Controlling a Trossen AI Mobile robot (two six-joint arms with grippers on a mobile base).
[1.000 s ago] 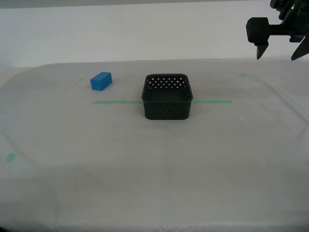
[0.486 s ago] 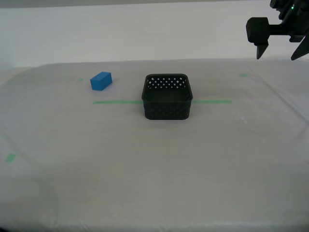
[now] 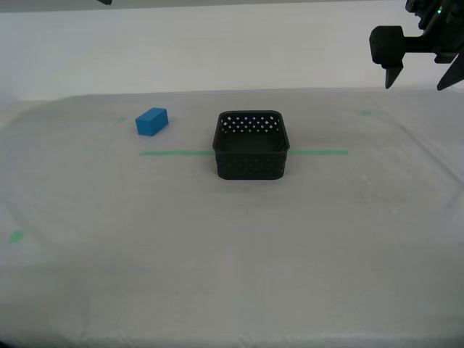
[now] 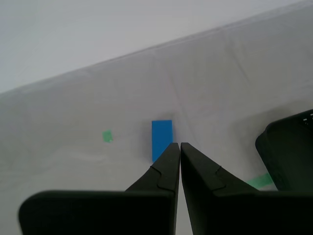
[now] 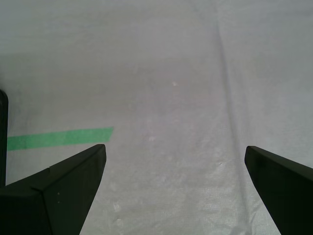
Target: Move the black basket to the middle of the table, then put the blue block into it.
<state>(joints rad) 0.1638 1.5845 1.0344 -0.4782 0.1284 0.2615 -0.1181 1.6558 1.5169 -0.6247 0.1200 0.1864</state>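
Note:
The black basket (image 3: 251, 145) stands upright and empty on the green tape line near the middle of the table (image 3: 232, 254). The blue block (image 3: 151, 121) lies on the cloth toward the exterior view's left, apart from the basket. My first gripper (image 3: 416, 85) hangs open high at the exterior view's upper right, well clear of both; its wrist view shows the jaws wide apart (image 5: 174, 148) over bare cloth, with the basket's edge (image 5: 2, 127) just in frame. My second gripper (image 4: 177, 145) is shut on nothing and points at the blue block (image 4: 162, 134), with the basket (image 4: 288, 152) off to one side.
A green tape line (image 3: 174, 153) runs across the table under the basket. Small green tape bits (image 3: 15, 235) (image 3: 366, 112) mark the cloth. A dark sliver of an arm (image 3: 105, 1) shows at the exterior view's top edge. A pale wall rises behind the table.
A dark sliver has come into the exterior view's top edge at the left. The basket, the block and the open gripper at the upper right have not moved.

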